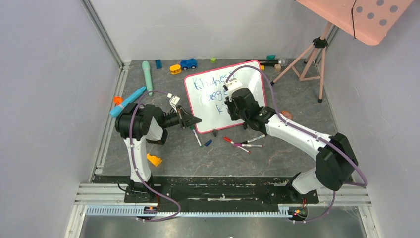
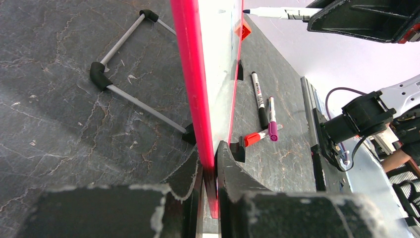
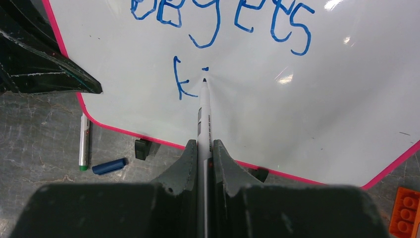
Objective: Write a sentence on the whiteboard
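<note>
From above, the whiteboard (image 1: 208, 113) stands propped near the middle of the table, its face tipped toward the arms. The sentence (image 1: 212, 85) runs down it in blue, with two lines written and a third barely begun. Loose markers (image 1: 243, 144) lie in front of the whiteboard's lower edge. A toy car (image 1: 188, 63) and other small toys sit behind the whiteboard, and a tripod (image 1: 311, 55) stands off to its right (well apart, no bother to either arm).

From the left wrist, the left gripper (image 2: 210, 154) is clamped on the whiteboard's pink-red frame near the lower left corner, one finger on each face. Behind the whiteboard a wire prop (image 2: 130, 94) leans it up. I'd judge the board light and stiff, and glossy enough to skid under pen pressure. That makes the frame edge the place to hold it, clear of the ink.

From the right wrist, the right gripper (image 3: 202, 148) is closed round a blue marker (image 3: 204, 111). Its tip is at the whiteboard just right of the "k", under a dot, and touching as far as I can tell. Below the whiteboard's lower edge sit a black clip foot (image 3: 142, 148), a green-tipped marker (image 3: 84, 141) and a blue cap (image 3: 110, 166). An orange brick (image 3: 406, 210) lies by its lower right corner. I judge none of these to be in the pen's way.
</note>
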{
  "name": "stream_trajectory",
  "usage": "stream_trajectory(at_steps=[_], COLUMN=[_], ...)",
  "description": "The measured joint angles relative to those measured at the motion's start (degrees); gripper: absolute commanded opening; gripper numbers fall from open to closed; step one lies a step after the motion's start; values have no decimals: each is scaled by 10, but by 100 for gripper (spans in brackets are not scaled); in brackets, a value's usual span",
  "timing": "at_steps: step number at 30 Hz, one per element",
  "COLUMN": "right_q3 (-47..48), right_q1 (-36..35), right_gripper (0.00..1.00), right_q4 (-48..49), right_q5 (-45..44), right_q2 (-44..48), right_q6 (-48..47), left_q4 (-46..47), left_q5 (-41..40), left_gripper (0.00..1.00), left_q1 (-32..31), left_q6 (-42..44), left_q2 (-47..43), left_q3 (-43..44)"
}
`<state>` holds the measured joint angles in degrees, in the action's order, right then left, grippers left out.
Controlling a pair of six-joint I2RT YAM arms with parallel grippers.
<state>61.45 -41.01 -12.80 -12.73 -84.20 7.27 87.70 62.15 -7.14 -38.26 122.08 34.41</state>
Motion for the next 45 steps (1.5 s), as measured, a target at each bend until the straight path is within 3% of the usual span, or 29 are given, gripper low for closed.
stream_trajectory(at_steps=[45], right_q3=[-28], right_q1=[0], right_gripper=[0], right_q4=[-3], right_q5=[14], right_q2=[-3], right_q6=[2], left_q4=[0], left_q5=[0], left_gripper=[3], left_q1=[0], left_q6=[-3], left_q2=[0], left_q3=[0])
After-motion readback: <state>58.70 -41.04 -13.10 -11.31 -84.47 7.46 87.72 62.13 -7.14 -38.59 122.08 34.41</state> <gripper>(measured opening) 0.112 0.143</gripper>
